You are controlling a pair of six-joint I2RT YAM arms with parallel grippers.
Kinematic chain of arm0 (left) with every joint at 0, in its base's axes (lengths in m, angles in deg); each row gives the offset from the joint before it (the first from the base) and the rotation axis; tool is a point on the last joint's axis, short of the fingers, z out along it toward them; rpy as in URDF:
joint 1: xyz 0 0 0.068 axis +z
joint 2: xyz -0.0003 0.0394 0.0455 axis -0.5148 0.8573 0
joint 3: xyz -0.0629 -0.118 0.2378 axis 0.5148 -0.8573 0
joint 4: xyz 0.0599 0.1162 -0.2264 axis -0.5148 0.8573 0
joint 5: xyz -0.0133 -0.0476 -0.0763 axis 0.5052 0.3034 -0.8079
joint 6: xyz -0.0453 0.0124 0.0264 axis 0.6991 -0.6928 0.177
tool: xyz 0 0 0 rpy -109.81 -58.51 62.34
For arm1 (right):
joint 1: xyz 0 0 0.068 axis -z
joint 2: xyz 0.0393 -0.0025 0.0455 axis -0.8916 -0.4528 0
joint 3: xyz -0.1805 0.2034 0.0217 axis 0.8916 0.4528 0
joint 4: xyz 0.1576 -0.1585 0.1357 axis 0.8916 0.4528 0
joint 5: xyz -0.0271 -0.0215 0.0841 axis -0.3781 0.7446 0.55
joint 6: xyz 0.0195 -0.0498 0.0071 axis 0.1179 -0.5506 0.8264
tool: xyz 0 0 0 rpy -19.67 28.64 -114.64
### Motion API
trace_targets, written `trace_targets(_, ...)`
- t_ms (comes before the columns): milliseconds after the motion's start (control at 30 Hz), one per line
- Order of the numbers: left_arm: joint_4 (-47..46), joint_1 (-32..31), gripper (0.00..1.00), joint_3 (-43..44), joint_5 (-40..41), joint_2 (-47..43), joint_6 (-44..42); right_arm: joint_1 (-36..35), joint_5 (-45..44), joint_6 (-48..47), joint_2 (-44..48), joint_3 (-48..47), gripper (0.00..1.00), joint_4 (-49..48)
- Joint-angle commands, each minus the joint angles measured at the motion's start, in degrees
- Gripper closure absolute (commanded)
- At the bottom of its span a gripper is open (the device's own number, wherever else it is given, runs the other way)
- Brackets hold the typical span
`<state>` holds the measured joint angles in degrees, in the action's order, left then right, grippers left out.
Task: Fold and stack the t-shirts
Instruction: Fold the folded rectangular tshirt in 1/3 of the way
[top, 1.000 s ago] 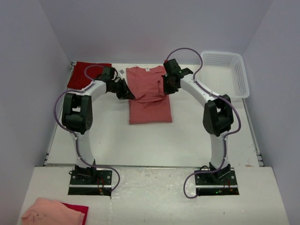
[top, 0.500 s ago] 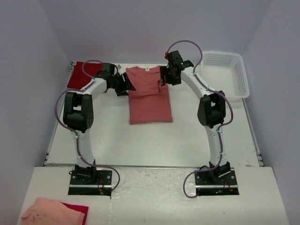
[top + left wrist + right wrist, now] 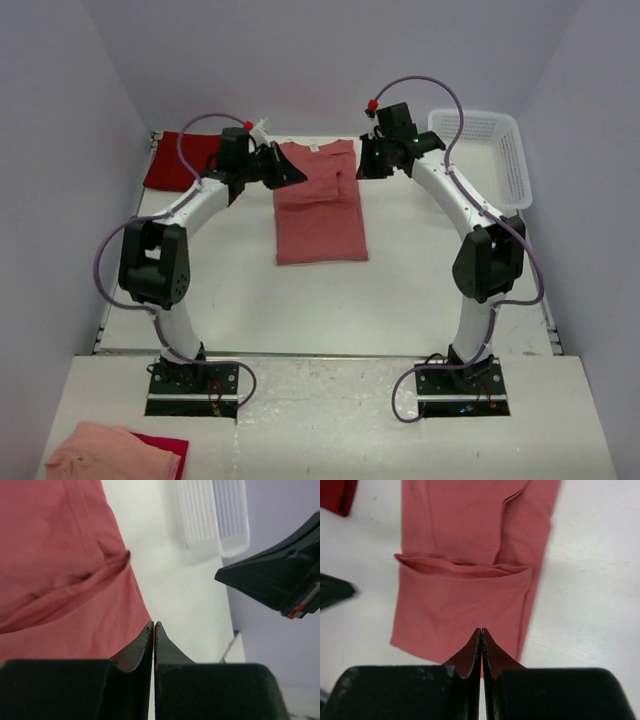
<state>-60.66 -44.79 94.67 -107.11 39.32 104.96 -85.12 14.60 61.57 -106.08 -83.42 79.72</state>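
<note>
A salmon t-shirt [image 3: 318, 215] lies flat mid-table, collar to the far side, both sleeves folded in over its chest [image 3: 465, 560]. A crimson t-shirt [image 3: 178, 160] lies folded at the back left [image 3: 335, 495]. My left gripper [image 3: 300, 177] hovers shut over the salmon shirt's far left shoulder, nothing between its fingers [image 3: 153, 624]. My right gripper [image 3: 363, 170] is shut too and empty, above the far right shoulder [image 3: 481, 630]. In the left wrist view the salmon cloth [image 3: 60, 570] fills the left side.
A white mesh basket [image 3: 505, 150] stands at the back right [image 3: 215, 515]. A peach-pink cloth [image 3: 110, 452] sits on the near shelf at bottom left, off the table. The right arm's black gripper body [image 3: 280, 580] shows in the left wrist view.
Both grippers let go of the folded-up hem, opened, shut again, and lifted back toward the shirt's far end. The sleeves stay folded on the shirt.
</note>
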Motion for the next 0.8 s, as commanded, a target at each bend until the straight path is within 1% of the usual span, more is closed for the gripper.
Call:
trace_targets(0, -18.18, -2.1, 1.0, -7.62, -18.97, 7.25, 11.71, -0.02, 13.36, 4.76, -3.79, 1.36, 1.0, -2.67)
trace_targets(33, -21.66, -2.45, 1.0, -8.34, -20.85, 9.52, 14.2, -0.1, 15.38, 5.46, -4.68, 1.27, 1.0, -2.75)
trace_targets(67, -25.52, -3.07, 1.0, -8.96, -22.18, 10.42, 16.48, -0.11, 19.93, 6.68, -5.29, 1.53, 1.0, -2.93)
trace_targets(100, -31.13, -3.33, 1.0, -9.66, -24.36, 11.38, 19.9, -0.02, 21.71, 7.91, -5.82, 3.79, 1.0, -3.89)
trace_targets(133, -32.31, -3.6, 1.0, -9.49, -25.17, 13.48, 20.89, -0.02, 23.56, 9.06, -5.57, 5.82, 1.0, -7.47)
trace_targets(167, -33.46, -3.77, 1.0, -9.32, -25.7, 14.55, 22.64, -0.19, 28.19, 10.72, -4.95, 8.01, 1.0, -9.59)
trace_targets(200, -36.34, -3.78, 1.0, -9.14, -26.75, 15.51, 23.44, -0.11, 30.15, 11.52, -3.99, 12.65, 1.0, -11.87)
trace_targets(233, -37.85, -3.86, 1.0, -8.96, -27.19, 17.35, 24.32, -0.19, 31.73, 12.4, -3.63, 14.52, 1.0, -15.29)
trace_targets(300, -41.18, -3.86, 1.0, -7.56, -28.6, 19.47, 26.61, -0.11, 35.68, 13.37, -3.89, 18.47, 1.0, -17.33)
trace_targets(433, -43.31, -3.86, 1.0, -4.49, -28.52, 24.65, 28.54, -0.11, 39.39, 14.69, -5.21, 22.79, 1.0, -20.85)
trace_targets(567, -43.66, -3.95, 1.0, -0.71, -27.9, 28.26, 29.25, -0.37, 39.75, 15.22, -5.83, 25.79, 1.0, -22.18)
trace_targets(767, -38.22, -4.04, 1.0, 3.77, -26.14, 32.66, 25.39, -0.46, 39.04, 15.4, -6.97, 27.46, 1.0, -22.79)
